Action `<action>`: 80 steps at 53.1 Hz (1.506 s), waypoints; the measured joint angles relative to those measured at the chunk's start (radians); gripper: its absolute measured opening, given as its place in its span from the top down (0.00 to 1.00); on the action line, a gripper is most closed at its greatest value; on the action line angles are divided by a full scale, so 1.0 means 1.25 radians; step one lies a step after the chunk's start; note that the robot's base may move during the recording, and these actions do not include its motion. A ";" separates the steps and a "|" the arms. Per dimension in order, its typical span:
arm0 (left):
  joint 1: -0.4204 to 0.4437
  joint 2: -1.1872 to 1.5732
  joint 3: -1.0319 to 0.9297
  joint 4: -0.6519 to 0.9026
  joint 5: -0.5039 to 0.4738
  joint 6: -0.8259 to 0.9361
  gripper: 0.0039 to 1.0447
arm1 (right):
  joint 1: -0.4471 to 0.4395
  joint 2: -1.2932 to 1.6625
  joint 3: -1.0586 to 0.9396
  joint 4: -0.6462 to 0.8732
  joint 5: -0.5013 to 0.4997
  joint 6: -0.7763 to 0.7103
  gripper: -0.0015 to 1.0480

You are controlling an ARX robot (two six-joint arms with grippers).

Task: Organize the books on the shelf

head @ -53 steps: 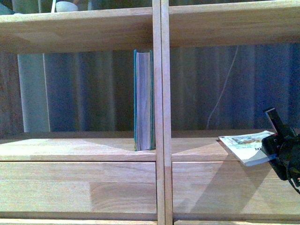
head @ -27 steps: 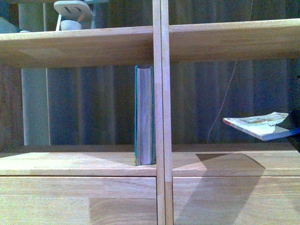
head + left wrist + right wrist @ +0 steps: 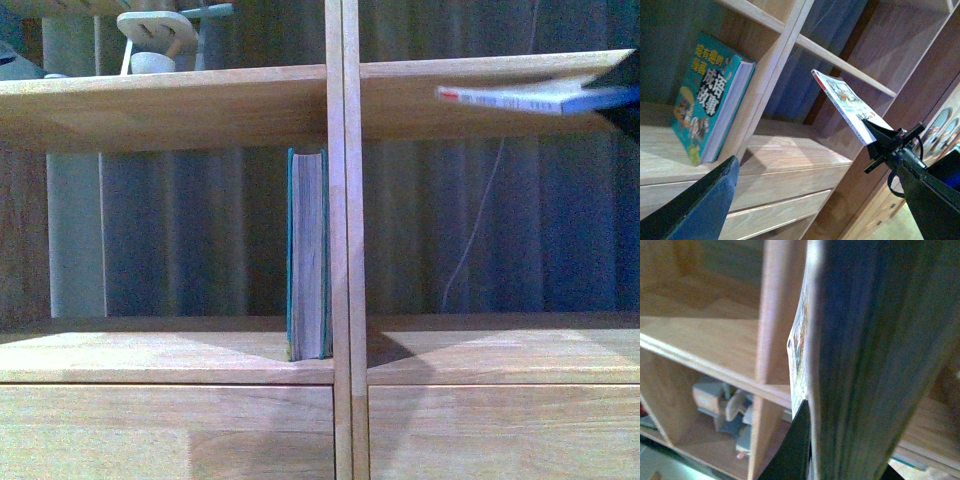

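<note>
Backing wood shelf [image 3: 160, 360]: prob. blue curtain [image 3: 200, 230]

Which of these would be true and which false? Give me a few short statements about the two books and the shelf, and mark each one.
1. The teal book stands upright against the middle divider of the shelf. True.
2. The thin paperback lies flat on the lower board. False: it is held in the air, about level with the upper board.
3. The right claw is shut on the paperback. True.
4. The teal book is in the right-hand compartment. False: it is left of the divider.
</note>
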 joint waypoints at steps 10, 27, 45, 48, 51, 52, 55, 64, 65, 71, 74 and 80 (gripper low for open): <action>-0.058 0.074 0.052 0.070 0.053 -0.048 0.06 | 0.040 -0.016 0.040 0.022 -0.055 0.000 0.93; -0.145 0.168 0.134 0.115 0.006 -0.108 0.06 | 0.093 0.008 0.064 0.042 -0.082 -0.008 0.93; -0.169 0.131 0.062 0.179 0.002 -0.141 0.06 | 0.086 -0.081 -0.107 0.092 -0.121 -0.009 0.93; -0.163 0.130 0.045 0.203 0.005 -0.158 0.06 | 0.075 -0.114 -0.143 0.102 -0.133 -0.009 0.93; -0.156 0.130 0.036 0.219 0.004 -0.178 0.06 | 0.060 -0.141 -0.160 0.110 -0.146 -0.008 0.93; -0.155 0.130 0.034 0.224 0.004 -0.183 0.06 | 0.055 -0.145 -0.160 0.111 -0.146 -0.006 0.93; -0.153 0.131 0.034 0.248 0.004 -0.207 0.06 | 0.040 -0.153 -0.158 0.115 -0.146 -0.003 0.93; -0.153 0.131 0.034 0.297 0.004 -0.268 0.06 | 0.035 -0.144 -0.124 0.117 -0.146 0.001 0.93; -0.154 0.131 0.034 0.301 0.004 -0.278 0.06 | 0.037 -0.141 -0.117 0.122 -0.146 0.002 0.93; -0.169 0.133 0.045 0.287 -0.003 -0.315 0.06 | 0.055 -0.125 -0.086 0.144 -0.146 0.011 0.93; -0.185 0.133 0.051 0.279 -0.008 -0.325 0.06 | 0.069 -0.116 -0.072 0.157 -0.145 0.016 0.93; -0.228 0.133 0.063 0.274 -0.027 -0.332 0.06 | 0.112 -0.103 -0.059 0.177 -0.141 0.021 0.93</action>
